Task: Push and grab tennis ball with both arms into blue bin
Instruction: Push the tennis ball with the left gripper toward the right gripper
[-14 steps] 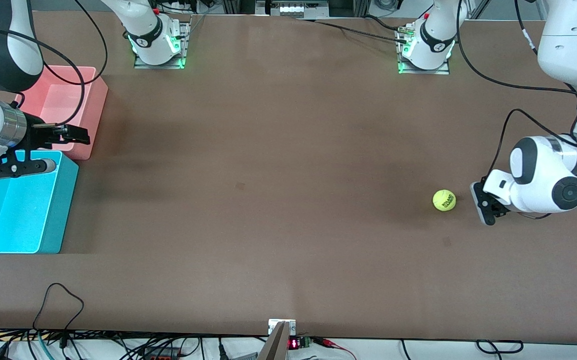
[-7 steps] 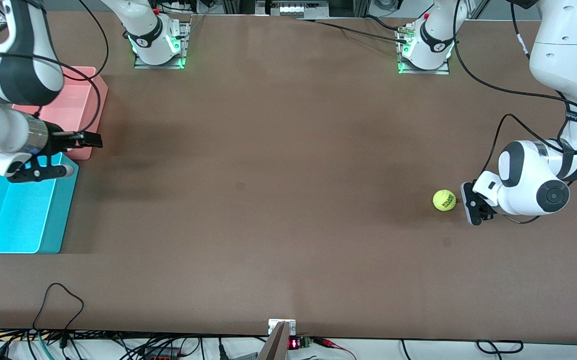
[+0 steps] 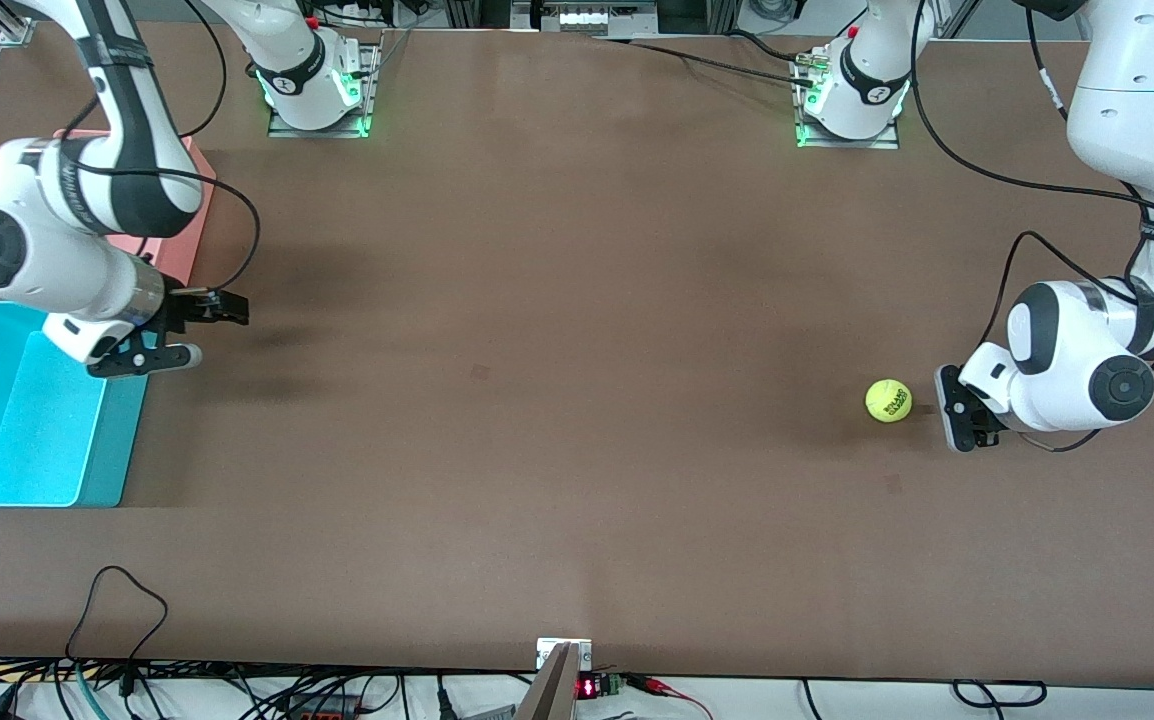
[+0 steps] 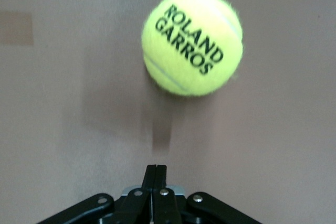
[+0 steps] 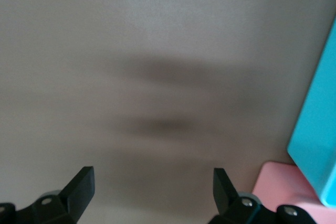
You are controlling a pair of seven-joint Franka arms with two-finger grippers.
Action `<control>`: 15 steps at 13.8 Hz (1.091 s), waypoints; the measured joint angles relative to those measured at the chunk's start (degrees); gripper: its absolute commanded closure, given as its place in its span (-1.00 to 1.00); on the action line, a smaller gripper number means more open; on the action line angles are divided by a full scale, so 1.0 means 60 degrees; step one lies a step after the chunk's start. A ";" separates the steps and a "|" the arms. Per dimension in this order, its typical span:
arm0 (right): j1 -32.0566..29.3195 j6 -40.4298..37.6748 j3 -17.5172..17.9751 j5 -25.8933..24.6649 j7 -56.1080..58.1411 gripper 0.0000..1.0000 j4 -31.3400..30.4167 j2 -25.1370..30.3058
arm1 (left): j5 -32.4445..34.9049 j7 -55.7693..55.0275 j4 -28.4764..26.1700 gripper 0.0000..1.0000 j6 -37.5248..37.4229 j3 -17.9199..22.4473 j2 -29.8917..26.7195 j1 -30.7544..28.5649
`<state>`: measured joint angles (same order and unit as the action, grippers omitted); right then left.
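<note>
The tennis ball [image 3: 888, 400], yellow-green with dark lettering, rests on the brown table toward the left arm's end. It also shows in the left wrist view [image 4: 192, 43]. My left gripper [image 3: 945, 408] is shut and empty, low at the table beside the ball, a small gap away and pointing at it [image 4: 156, 169]. The blue bin [image 3: 27, 430] stands at the right arm's end of the table. My right gripper [image 3: 235, 310] is open and empty over bare table next to the blue bin. The right wrist view shows it spread wide [image 5: 152, 179], with the blue bin's wall [image 5: 317, 129] beside it.
A pink bin [image 3: 182, 250] stands against the blue bin, farther from the front camera, mostly hidden by the right arm; its corner shows in the right wrist view [image 5: 273, 192]. Cables run along the table's front edge [image 3: 117, 600].
The right arm has swung off the bins, its gripper now out over bare table toward the middle. The left gripper has shifted slightly closer to the ball. The ball has not moved.
</note>
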<state>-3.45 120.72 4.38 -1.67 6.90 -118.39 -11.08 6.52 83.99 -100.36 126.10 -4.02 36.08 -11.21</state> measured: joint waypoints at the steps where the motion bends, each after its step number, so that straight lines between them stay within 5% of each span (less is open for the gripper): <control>1: 0.0008 0.0458 0.0009 0.0000 0.0004 -1.00 -0.0388 0.0000 | 0.0000 0.0048 0.0000 1.00 0.0000 0.0001 0.0004 -0.0056; 7: 0.0231 0.1340 0.0044 0.0000 0.0006 -1.00 -0.1478 -0.0025 | -0.0001 -0.0526 -0.0189 1.00 0.0000 -0.0399 0.0086 0.0333; 11: 0.0392 0.1488 0.0059 0.0000 0.0006 -1.00 -0.1520 -0.0258 | -0.0003 -0.2631 -0.0434 1.00 0.0014 -0.1638 0.0102 0.1055; 15: 0.0401 0.1576 0.0059 0.0000 0.0006 -1.00 -0.1520 -0.0470 | 0.0018 -0.2390 0.0514 1.00 -0.0923 -0.1692 0.0071 0.0756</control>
<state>-1.04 130.18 4.73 -1.67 6.93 -127.52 -13.90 6.63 69.65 -97.27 120.56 -14.17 36.51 -6.67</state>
